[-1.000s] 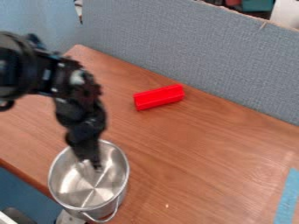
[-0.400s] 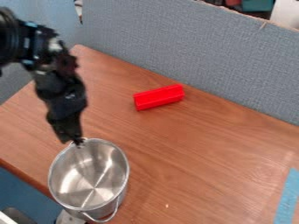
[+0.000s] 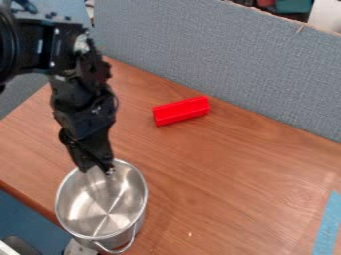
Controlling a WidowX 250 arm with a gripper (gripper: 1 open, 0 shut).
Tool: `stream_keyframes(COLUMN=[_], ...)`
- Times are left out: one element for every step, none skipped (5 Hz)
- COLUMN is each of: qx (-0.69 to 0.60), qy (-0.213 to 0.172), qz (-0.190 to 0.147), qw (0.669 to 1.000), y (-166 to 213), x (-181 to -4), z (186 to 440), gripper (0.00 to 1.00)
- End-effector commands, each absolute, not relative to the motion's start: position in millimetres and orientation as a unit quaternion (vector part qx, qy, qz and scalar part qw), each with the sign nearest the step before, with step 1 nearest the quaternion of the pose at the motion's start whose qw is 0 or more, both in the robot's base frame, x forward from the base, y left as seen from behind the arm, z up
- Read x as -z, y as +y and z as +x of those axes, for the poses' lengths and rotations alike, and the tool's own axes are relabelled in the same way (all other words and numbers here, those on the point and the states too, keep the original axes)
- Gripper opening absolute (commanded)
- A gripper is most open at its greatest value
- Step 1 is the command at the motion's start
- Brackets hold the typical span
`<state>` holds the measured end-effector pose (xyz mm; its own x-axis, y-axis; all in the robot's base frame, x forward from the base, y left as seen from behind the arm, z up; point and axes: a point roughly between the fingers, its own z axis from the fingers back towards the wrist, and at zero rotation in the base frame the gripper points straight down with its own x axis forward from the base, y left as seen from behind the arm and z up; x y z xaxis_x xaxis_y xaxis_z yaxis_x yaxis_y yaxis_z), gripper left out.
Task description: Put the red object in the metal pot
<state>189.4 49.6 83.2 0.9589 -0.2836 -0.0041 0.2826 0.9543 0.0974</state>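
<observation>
The red object (image 3: pixel 181 110) lies flat on the wooden table (image 3: pixel 240 169), right of centre, with nothing touching it. The metal pot (image 3: pixel 114 211) stands near the table's front left edge, and its shiny inside holds nothing. My black arm comes in from the upper left and points down. My gripper (image 3: pixel 91 161) hangs just over the pot's far rim, well to the left of and nearer than the red object. Nothing shows between its dark fingers, and the gap between them is too blurred to read.
A grey-blue fabric panel (image 3: pixel 200 40) closes off the back of the table. The table's front edge runs diagonally at lower left, close beside the pot. A blue strip (image 3: pixel 330 224) shows at the lower right corner.
My gripper lifted out of the pot up and to the left, then swung back right and down over the pot's far rim. The red object and pot stayed put.
</observation>
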Motion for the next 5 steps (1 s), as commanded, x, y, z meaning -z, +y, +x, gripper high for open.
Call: stream_keyframes(qx=[0.112, 0.108, 0.163, 0.193, 0.186], qy=[-0.011, -0.022, -0.054, -0.054, -0.060], qz=[0.057, 0.059, 0.070, 0.057, 0.044], qw=[0.992, 0.992, 0.983, 0.978, 0.980], y=[60.4, 74.0, 77.9, 96.8, 68.7], x=[-106.1, -132.7, -145.3, -126.1, -145.7], z=[222.2, 268.6, 300.0, 293.9, 304.0], gripper=[1.00, 1.00, 1.00, 1.00, 1.00])
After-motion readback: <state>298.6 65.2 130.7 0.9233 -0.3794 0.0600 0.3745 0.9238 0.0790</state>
